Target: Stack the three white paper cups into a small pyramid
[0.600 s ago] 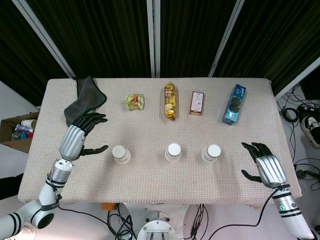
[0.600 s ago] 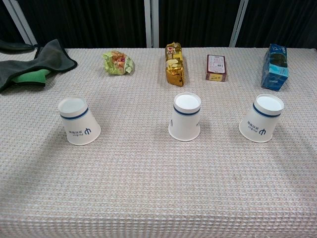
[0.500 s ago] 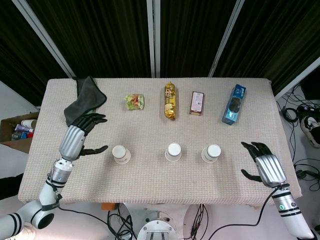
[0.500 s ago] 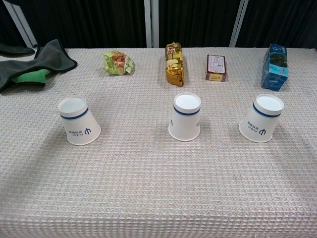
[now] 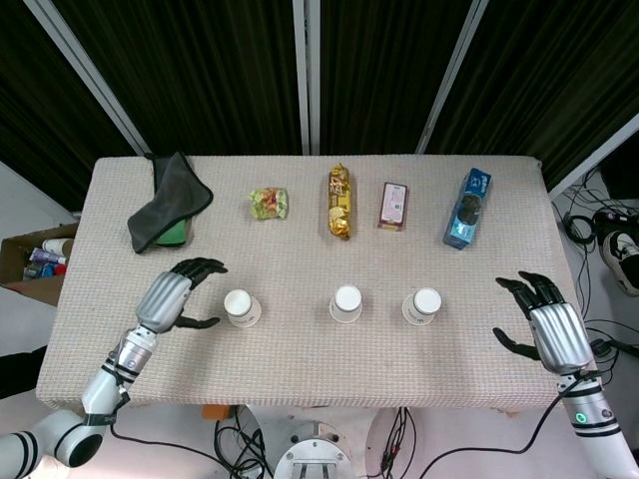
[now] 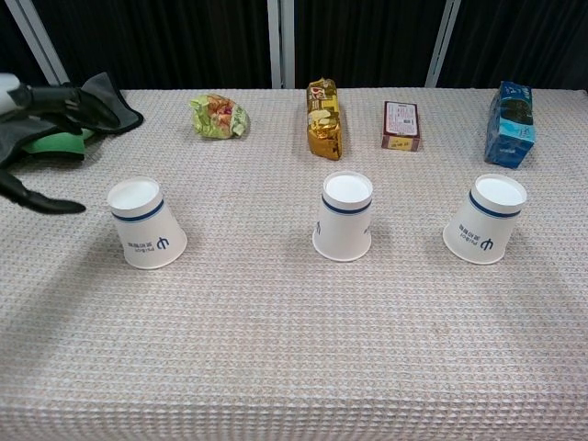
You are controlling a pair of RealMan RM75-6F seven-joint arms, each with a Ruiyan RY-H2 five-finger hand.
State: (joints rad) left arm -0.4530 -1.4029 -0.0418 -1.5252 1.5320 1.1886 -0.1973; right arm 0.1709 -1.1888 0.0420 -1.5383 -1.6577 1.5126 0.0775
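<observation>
While my left hand (image 5: 178,296) hangs spread and empty just beside the left cup (image 5: 241,307), my right hand (image 5: 544,321) waits, fingers apart. Thin paper likely crushes easily, so I'd grip its wall lightly, mid-height.

Left robot hand (image 5: 178,296) and right robot hand (image 5: 546,321) hover, fingers spread.

We see a rectangular table (image 5: 300,374) covered by a beige waffle-weave cloth that hangs over its near edge. Behind its far edge, black pleated curtains (image 5: 389,70) fill the background, divided by pale metal poles (image 5: 305,75), some upright and some slanted. The floor (image 5: 20,210) is light grey. Past the left edge stands a cardboard box (image 5: 35,261); past the right edge lie black cables (image 5: 599,329).
</observation>
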